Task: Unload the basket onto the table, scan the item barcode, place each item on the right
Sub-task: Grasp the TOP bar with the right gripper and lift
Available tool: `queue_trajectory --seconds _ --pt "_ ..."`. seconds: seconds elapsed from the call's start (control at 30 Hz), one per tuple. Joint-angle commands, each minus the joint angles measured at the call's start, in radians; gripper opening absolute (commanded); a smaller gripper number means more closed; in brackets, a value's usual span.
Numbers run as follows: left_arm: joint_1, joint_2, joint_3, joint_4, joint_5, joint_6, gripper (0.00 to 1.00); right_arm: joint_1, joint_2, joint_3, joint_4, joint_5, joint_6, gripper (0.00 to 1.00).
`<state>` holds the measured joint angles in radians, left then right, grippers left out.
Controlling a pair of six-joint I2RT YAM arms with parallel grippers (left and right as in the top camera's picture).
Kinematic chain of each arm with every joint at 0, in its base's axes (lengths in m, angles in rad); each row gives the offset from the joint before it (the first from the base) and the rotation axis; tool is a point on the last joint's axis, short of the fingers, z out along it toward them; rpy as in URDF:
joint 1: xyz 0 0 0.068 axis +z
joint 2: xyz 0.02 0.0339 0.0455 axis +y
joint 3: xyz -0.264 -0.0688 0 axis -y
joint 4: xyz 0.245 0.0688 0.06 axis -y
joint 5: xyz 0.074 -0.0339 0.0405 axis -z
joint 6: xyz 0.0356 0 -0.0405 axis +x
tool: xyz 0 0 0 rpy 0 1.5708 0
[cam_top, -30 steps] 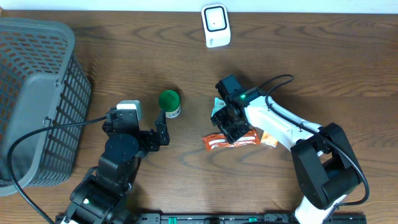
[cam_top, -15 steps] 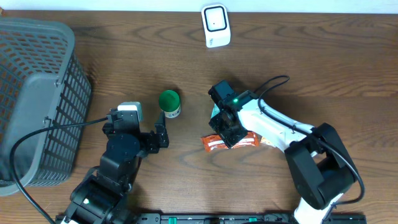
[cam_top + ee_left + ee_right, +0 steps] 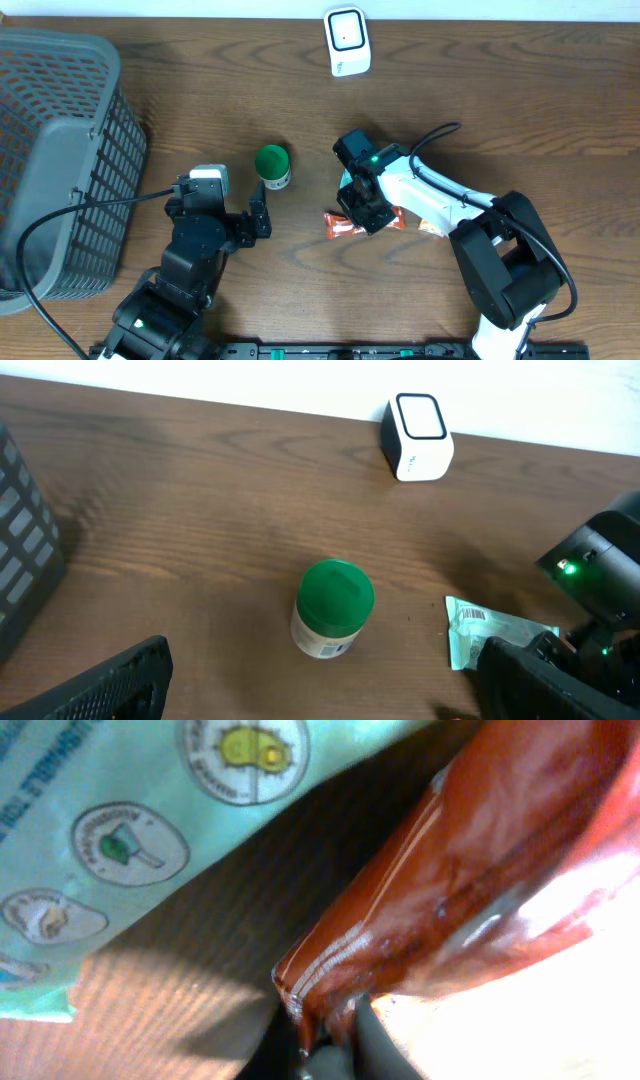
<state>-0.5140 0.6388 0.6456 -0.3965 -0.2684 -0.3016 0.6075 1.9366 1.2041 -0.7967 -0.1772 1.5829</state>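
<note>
- Since a second ago the right arm has swung a little toward the left of the overhead view. The orange-red packet has slid that way with it. The right jaws stood half apart then and have now closed.
- The right jaws are clenched on the orange-red packet. The right wrist view shows its glossy edge pinched at the bottom of the frame.
- The packet is low over the wooden tabletop, near the middle and just in front of the right arm's wrist. I cannot tell whether it still touches the wood.
- A teal packet lies flat just beside the orange-red one and is partly covered by the right wrist from overhead. In the left wrist view a barcode label faces up at its far left corner.
- The white scanner stands at the far edge of the tabletop, well apart from both packets.
- A green-lidded jar stands upright between the two arms, near the left one.
- The left arm is held raised over its side of the tabletop. The left jaws are released, spread wide with nothing between them, and point toward the jar without touching it.
- A grey mesh basket sits at the left edge — apart from everything else.
</note>
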Motion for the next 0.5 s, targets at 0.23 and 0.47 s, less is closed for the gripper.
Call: queue_trajectory --seconds 0.23,0.47 --pt "0.004 -0.006 0.002 -0.007 -0.014 0.013 0.98 -0.012 -0.024 0.068 0.101 -0.060 -0.142 0.02" --pt "0.004 -0.006 0.002 -0.007 -0.014 0.013 0.98 -0.006 -0.241 0.118 0.110 0.020 -0.285 0.02"
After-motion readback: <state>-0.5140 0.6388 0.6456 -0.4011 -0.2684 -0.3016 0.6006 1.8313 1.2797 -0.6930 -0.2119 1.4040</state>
